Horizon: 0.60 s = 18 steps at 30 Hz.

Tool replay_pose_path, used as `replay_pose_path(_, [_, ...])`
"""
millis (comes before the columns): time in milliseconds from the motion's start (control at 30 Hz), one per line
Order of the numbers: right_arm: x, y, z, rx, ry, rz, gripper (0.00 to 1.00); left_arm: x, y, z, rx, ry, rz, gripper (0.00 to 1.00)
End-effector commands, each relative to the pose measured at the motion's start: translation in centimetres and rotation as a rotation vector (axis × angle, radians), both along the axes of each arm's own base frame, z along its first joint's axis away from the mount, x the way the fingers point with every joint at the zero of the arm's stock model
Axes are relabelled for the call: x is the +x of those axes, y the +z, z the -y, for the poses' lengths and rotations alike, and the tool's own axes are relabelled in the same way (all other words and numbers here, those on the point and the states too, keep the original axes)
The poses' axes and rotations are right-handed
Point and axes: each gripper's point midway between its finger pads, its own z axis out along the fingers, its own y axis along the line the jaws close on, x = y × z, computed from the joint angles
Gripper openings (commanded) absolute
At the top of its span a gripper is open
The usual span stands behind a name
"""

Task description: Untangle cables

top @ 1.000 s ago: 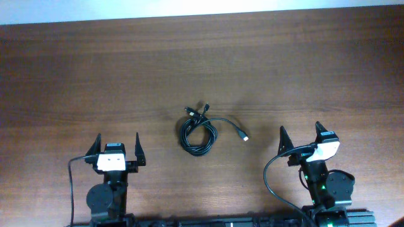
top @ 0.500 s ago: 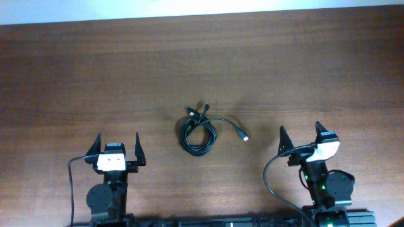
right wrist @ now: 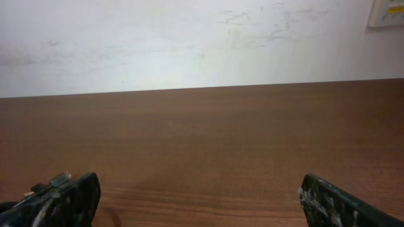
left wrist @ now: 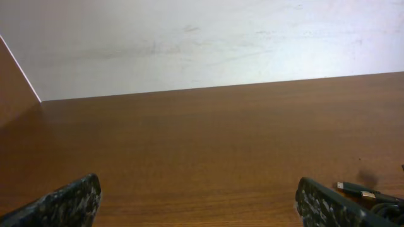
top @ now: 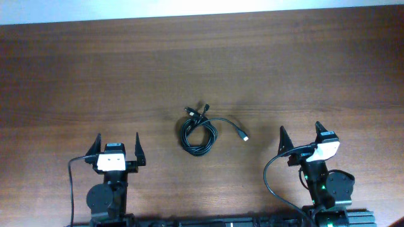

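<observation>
The cables (top: 198, 131) lie coiled together as one black bundle at the middle of the wooden table, with plug ends sticking out at its top and one strand running right to a light tip (top: 245, 137). My left gripper (top: 117, 141) rests open near the front left, well apart from the bundle. My right gripper (top: 300, 132) rests open at the front right, also apart from it. In the left wrist view a plug end of the cables (left wrist: 356, 188) shows at the far right, beyond the open left gripper (left wrist: 199, 200). The right gripper (right wrist: 201, 195) holds nothing.
The brown wooden table (top: 95, 75) ends at a white wall (left wrist: 189, 44) along its far edge. A thick black wire (top: 271, 183) loops beside the right arm's base.
</observation>
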Motion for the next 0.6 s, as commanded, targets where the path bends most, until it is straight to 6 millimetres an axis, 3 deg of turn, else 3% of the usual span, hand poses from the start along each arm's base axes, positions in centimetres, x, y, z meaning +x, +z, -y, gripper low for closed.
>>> replay_pose_path(0, [0.0, -0.2, 0.0, -0.001, -0.004, -0.001, 0.99, 0.0, -0.3, 0.3, 0.014, -0.018, -0.011, 0.99])
replay_pose_path(233, [0.0, -0.2, 0.0, -0.001, -0.004, -0.001, 0.99, 0.0, -0.1, 0.5, 0.008, -0.029, -0.003, 0.99])
replay_pose_path(367, [0.0, -0.2, 0.0, -0.001, -0.004, -0.001, 0.99, 0.0, 0.8, 0.6, -0.099, -0.027, 0.022, 0.99])
replay_pose_path(567, [0.0, -0.2, 0.0, -0.001, -0.004, -0.001, 0.99, -0.4, 2.3, 3.2, -0.111, -0.178, 0.045, 0.99])
